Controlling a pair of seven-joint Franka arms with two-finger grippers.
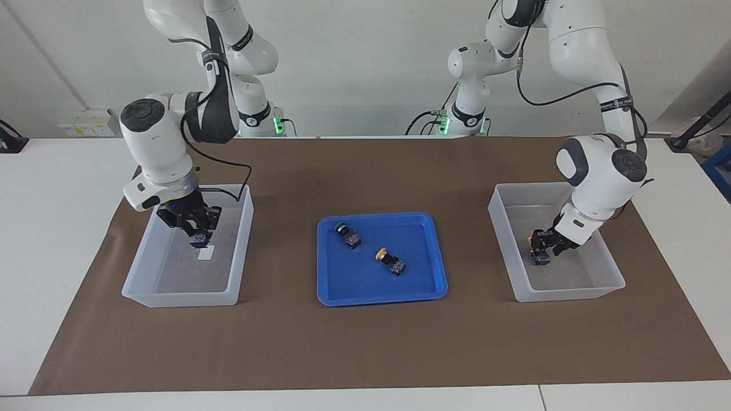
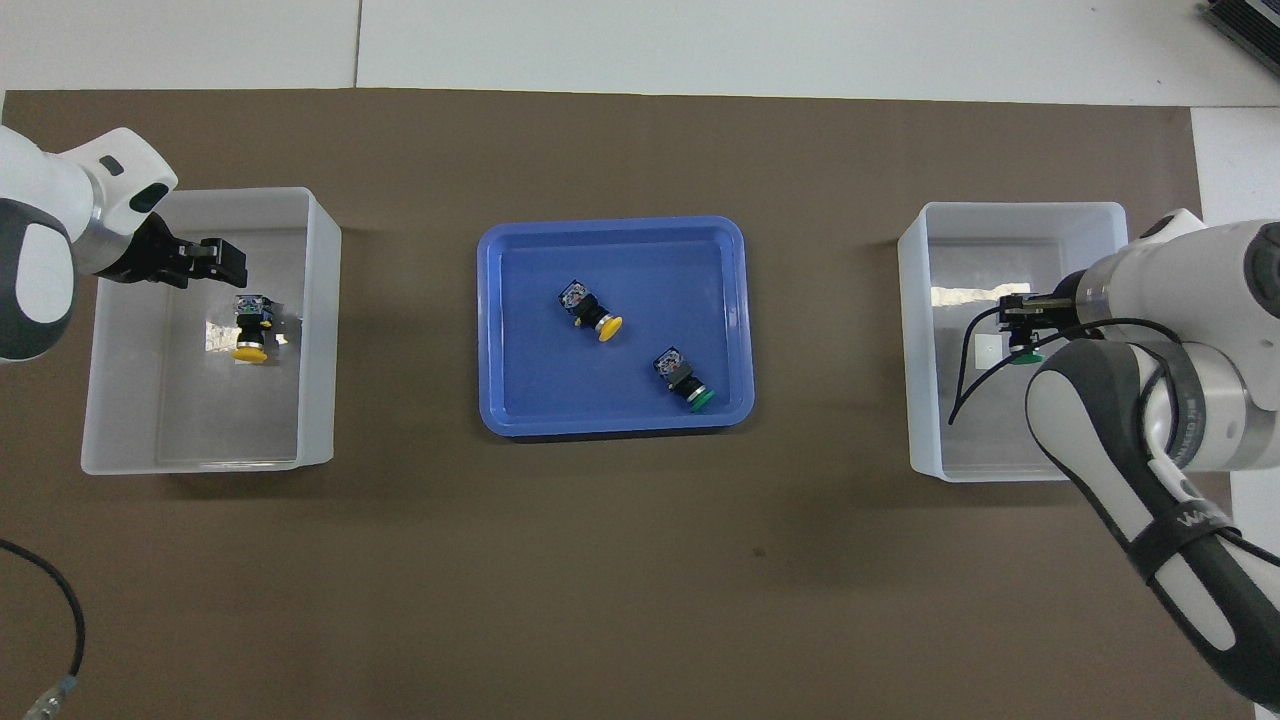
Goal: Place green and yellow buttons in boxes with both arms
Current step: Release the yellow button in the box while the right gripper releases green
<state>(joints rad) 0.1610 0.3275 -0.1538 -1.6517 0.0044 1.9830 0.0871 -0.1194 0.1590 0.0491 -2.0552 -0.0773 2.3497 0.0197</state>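
Observation:
My left gripper [image 1: 545,246] [image 2: 230,263] stands open up near the rim of the box [image 1: 571,294] [image 2: 318,330] at the left arm's end. A yellow button [image 1: 538,257] [image 2: 250,328] lies on that box's floor below the fingertips. At the right arm's end, my right gripper [image 1: 197,233] [image 2: 1022,335] is down between the walls of the other box [image 1: 185,297] [image 2: 1010,210], shut on a green button [image 1: 199,240] [image 2: 1023,356] over the white label [image 1: 205,253]. One green button [image 1: 345,233] [image 2: 685,378] and one yellow button [image 1: 390,260] [image 2: 592,312] lie in the blue tray [image 1: 382,297] [image 2: 615,228].
The blue tray sits midway between the two boxes on a brown mat [image 1: 365,354] that covers most of the white table. A black cable [image 2: 60,620] trails over the mat's corner near the left arm's base.

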